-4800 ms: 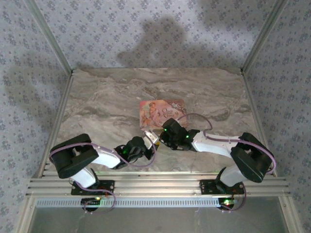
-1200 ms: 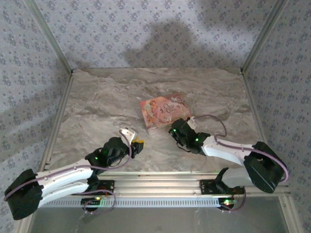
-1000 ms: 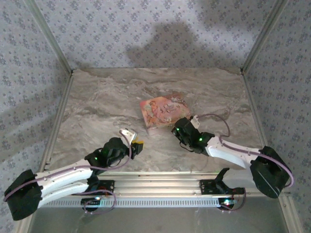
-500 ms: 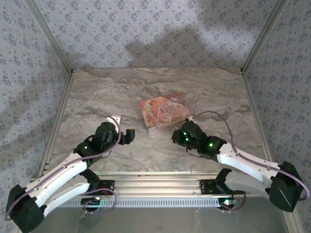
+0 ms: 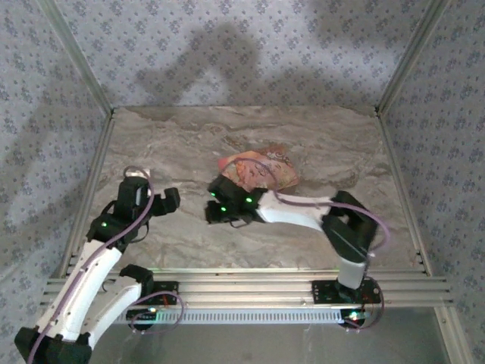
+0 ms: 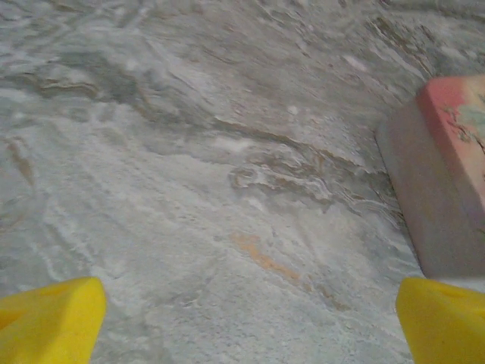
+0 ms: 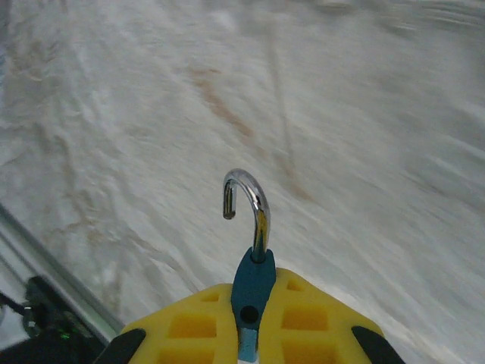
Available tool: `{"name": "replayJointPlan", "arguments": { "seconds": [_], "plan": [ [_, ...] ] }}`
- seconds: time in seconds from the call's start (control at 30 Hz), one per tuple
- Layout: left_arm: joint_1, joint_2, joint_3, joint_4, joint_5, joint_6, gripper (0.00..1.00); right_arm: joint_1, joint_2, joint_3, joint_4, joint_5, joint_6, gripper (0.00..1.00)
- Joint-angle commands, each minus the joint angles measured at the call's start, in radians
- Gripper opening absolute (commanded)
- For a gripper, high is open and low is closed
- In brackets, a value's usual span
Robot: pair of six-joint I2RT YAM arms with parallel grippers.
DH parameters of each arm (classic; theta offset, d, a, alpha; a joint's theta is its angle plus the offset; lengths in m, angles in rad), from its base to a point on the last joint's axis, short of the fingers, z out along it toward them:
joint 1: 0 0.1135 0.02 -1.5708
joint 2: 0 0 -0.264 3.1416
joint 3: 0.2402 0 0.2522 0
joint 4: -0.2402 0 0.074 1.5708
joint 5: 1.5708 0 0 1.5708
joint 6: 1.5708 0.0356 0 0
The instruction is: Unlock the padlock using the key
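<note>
1. Right wrist view: yellow-padded right gripper pinches the tiny bluish-grey metal padlock, its chrome shackle sprung free.
2. Left gripper has backed off, spread wide, empty; unlocking looks done.

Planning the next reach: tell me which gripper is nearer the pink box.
Right. The right gripper, shut on the padlock, sits just off the near-left corner of the pink box; the open left gripper is well off to its left.

A pink box with pictures on it lies near the middle of the grey marble worktop, and walls with small blue flowers stand around it.
</note>
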Motion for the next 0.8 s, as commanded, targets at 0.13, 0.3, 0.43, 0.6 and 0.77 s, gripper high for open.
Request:
{"name": "replayJointPlan", "arguments": {
  "seconds": [0.13, 0.3, 0.43, 0.6, 0.77],
  "plan": [
    [0.031, -0.062, 0.001, -0.106, -0.016, -0.002, 0.98, -0.037, 0.321, 0.376, -0.083, -0.231, -0.076, 0.00],
    [0.033, -0.061, -0.001, -0.101, -0.024, 0.004, 0.98, -0.076, 0.391, 0.431, -0.129, -0.211, -0.085, 0.06],
    [0.034, -0.055, -0.004, -0.088, -0.023, 0.009, 0.98, -0.083, 0.389, 0.466, -0.191, -0.160, -0.124, 0.24],
    [0.036, -0.046, 0.000, -0.084, -0.010, 0.023, 0.98, -0.083, 0.362, 0.519, -0.267, -0.092, -0.150, 0.44],
    [0.036, -0.044, 0.008, -0.074, -0.005, 0.038, 0.98, -0.085, 0.303, 0.593, -0.372, -0.022, -0.239, 0.51]
  ]
}}
